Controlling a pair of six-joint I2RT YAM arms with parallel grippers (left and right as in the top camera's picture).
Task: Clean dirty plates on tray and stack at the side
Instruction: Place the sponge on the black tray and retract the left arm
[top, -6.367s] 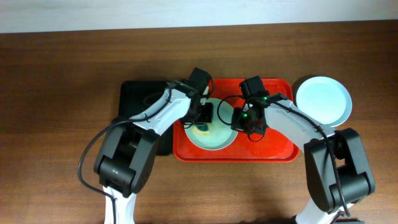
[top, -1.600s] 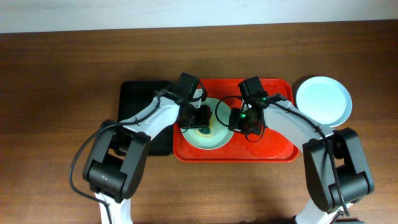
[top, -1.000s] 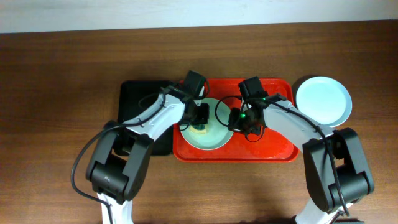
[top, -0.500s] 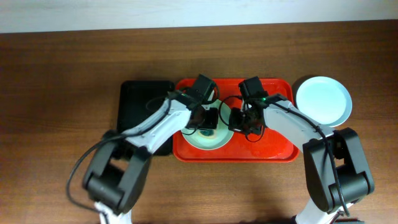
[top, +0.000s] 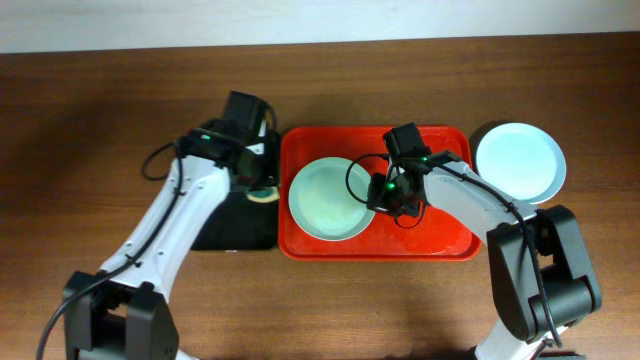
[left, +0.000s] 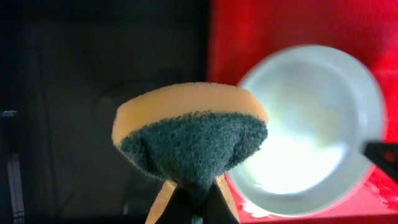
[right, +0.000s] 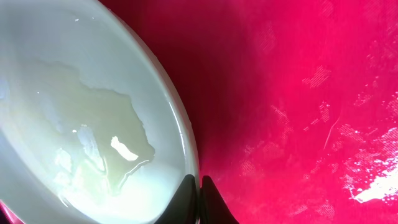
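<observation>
A pale green plate (top: 328, 200) lies on the left half of the red tray (top: 440, 235); its wet inside (right: 81, 118) carries a thin film of liquid. My right gripper (top: 380, 193) is shut on the plate's right rim, one finger inside and one outside (right: 200, 186). My left gripper (top: 258, 182) hangs over the black tray (top: 225, 225), left of the red tray. It is shut on a yellow sponge (left: 189, 127) with a dark green scouring face, pinched from below (left: 191, 198). The left wrist view shows the plate (left: 311, 130) to the sponge's right.
A pale blue-white plate (top: 520, 160) sits on the wooden table (top: 100, 120) just right of the red tray. The black tray (left: 81, 93) borders the red tray's left edge (left: 261, 25). Both arm bases stand at the table's near edge.
My left arm has swung left off the plate and now holds the sponge over the black tray, leaving the plate uncovered. The right gripper has stayed on the rim.
</observation>
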